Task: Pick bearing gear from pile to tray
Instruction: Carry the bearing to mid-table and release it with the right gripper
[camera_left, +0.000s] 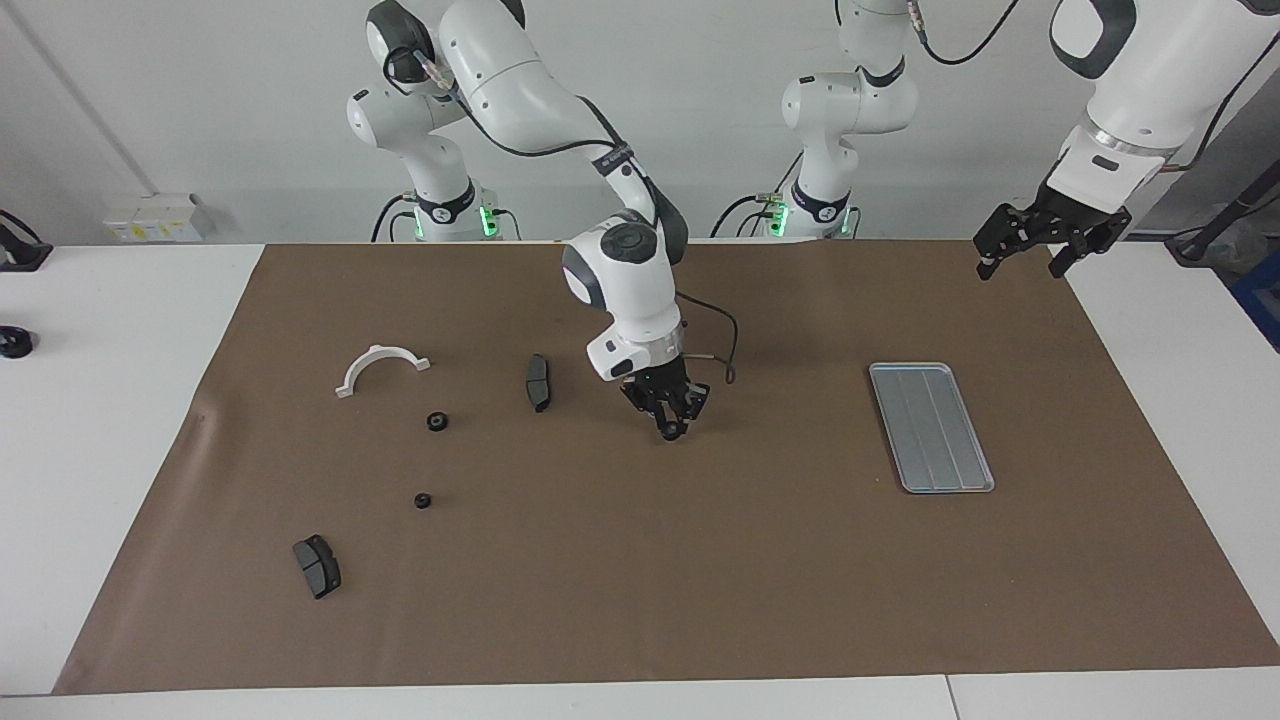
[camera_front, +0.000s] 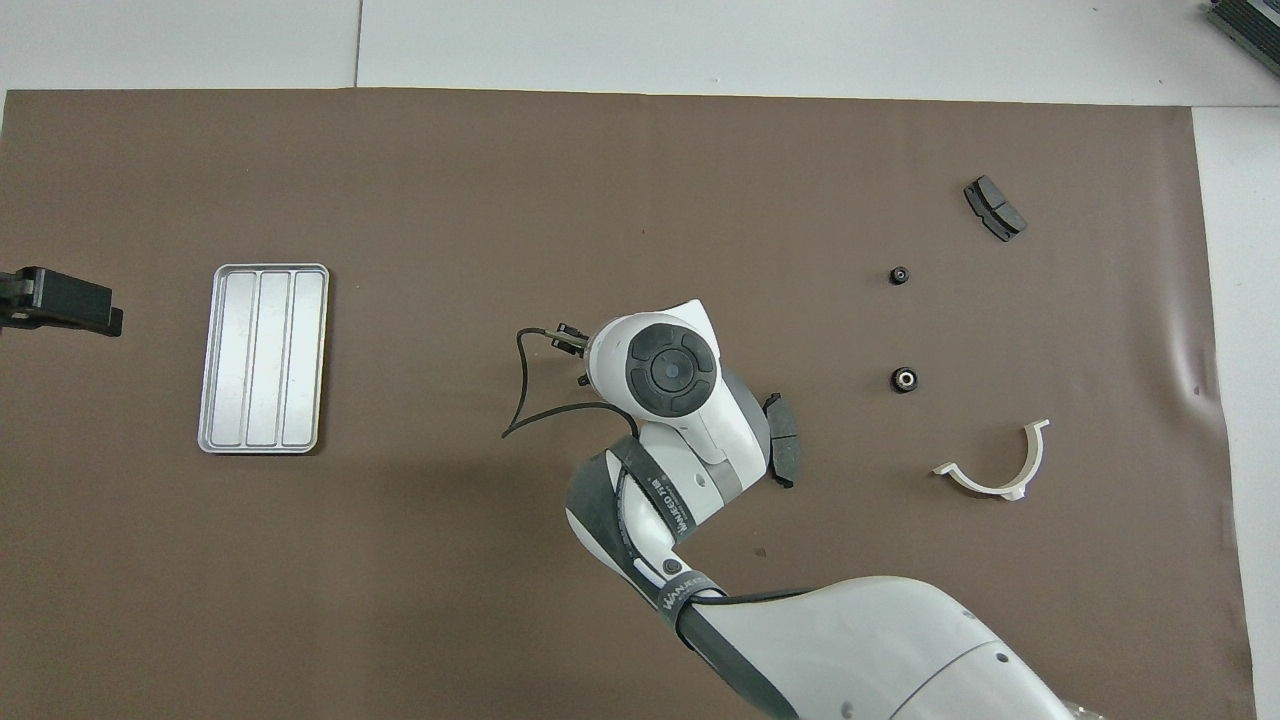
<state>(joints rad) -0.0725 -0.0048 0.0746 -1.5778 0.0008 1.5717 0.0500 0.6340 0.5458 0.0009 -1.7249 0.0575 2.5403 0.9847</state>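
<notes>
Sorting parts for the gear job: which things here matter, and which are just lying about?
Job:
- two black gears
- tray
- right pincer, shut, over the mat

Lying about:
- white half-ring
- two grey pads
- left pincer, waiting

Bare brown mat lies between right tool and tray.
</notes>
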